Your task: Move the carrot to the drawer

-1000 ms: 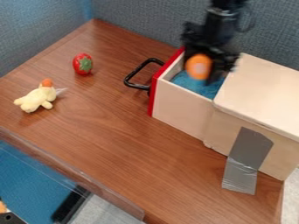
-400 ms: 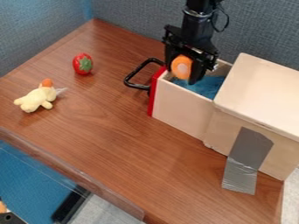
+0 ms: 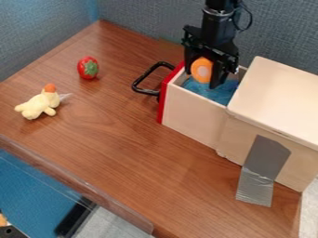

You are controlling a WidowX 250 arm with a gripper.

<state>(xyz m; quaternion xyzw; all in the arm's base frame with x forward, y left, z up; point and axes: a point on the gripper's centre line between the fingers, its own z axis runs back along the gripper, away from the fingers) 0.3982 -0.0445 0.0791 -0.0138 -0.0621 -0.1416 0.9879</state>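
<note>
The worktop (image 3: 118, 153) bore the wooden box (image 3: 279, 102) near one edge, its drawer (image 3: 192, 111) standing open, apparently to leave room for a load from above. Gray tape (image 3: 264, 162) ran down the box's side to the wood, likely to anchor it. The black handle (image 3: 140, 81) jutted from the drawer's red front. A plush toy (image 3: 39, 104) and a smaller red toy (image 3: 88, 68) sat well apart from the box, probably bystanders to the job. The carrot (image 3: 202, 70), seen end-on, was over the drawer's blue lining (image 3: 214, 92), seemingly positioned for a drop inside. The arm (image 3: 218, 21) hung almost upright from the top edge, its pincer (image 3: 203, 78) pointed downward and gripping the carrot between its fingers.
</note>
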